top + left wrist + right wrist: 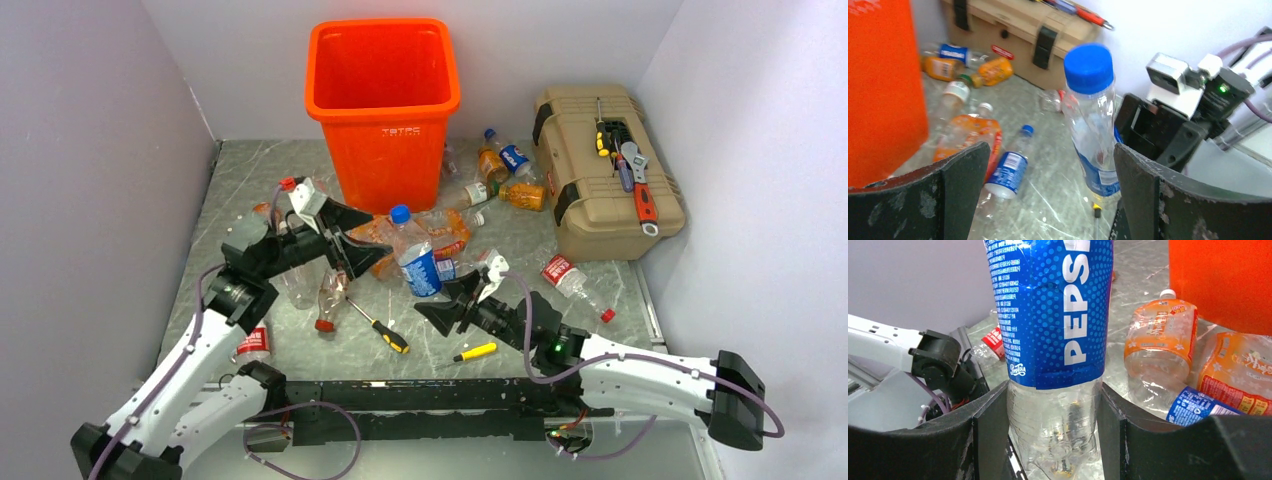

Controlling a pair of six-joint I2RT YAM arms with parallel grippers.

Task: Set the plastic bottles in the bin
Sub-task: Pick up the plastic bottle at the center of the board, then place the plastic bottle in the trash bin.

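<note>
My right gripper [445, 300] [1050, 427] is shut on the base of a clear Pepsi bottle [417, 262] [1053, 315] with a blue label and blue cap, and holds it upright near the table's middle. My left gripper [365, 240] [1050, 195] is open and empty just left of that bottle [1093, 125], its fingers pointing toward it. The orange bin [383, 110] [883, 90] [1220, 280] stands at the back centre. Crushed orange bottles [445, 232] [1160, 337] and a small blue-label bottle [1008, 170] lie between bin and grippers.
A tan toolbox [605, 170] with tools on top stands at the back right, with several bottles [505, 165] beside it. A red-label bottle [570, 280] lies right of my right gripper. More bottles [300, 285] lie left. Two yellow-handled screwdrivers [380, 328] [475, 351] lie near the front.
</note>
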